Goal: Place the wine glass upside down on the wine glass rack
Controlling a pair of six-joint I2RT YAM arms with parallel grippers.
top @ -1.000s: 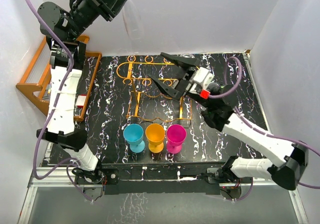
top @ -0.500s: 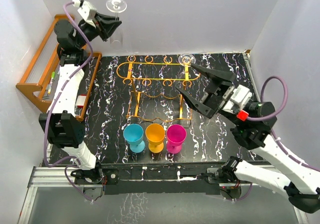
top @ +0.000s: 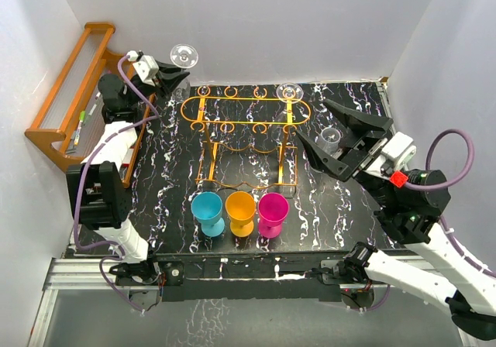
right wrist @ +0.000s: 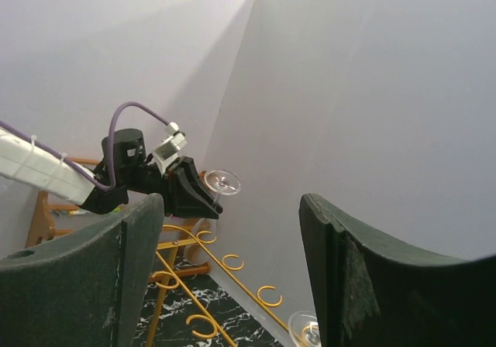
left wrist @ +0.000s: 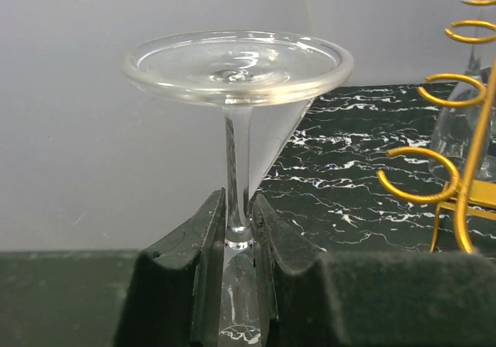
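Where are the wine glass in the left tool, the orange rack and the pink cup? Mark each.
wine glass (left wrist: 236,66): left wrist view, on its foot.
wine glass rack (top: 291,115): top external view, right crossbar.
pink cup (top: 273,206): top external view, bowl opening.

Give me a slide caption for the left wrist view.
Left gripper clamps the inverted wine glass by its stem, beside the orange wine glass rack.

This is looking like a robotics lab test cell. White panels (top: 310,22) are walling in a black marbled desk (top: 174,169) on three sides, and two arms, left (top: 105,153) and right (top: 418,246), are sitting bolted to an aluminium rail (top: 232,289) at its near edge, trailing purple cables (top: 457,142). Staged props are standing about: three bright goblets (top: 241,207), an orange wire rack (top: 244,118), a wooden shelf (top: 66,99).
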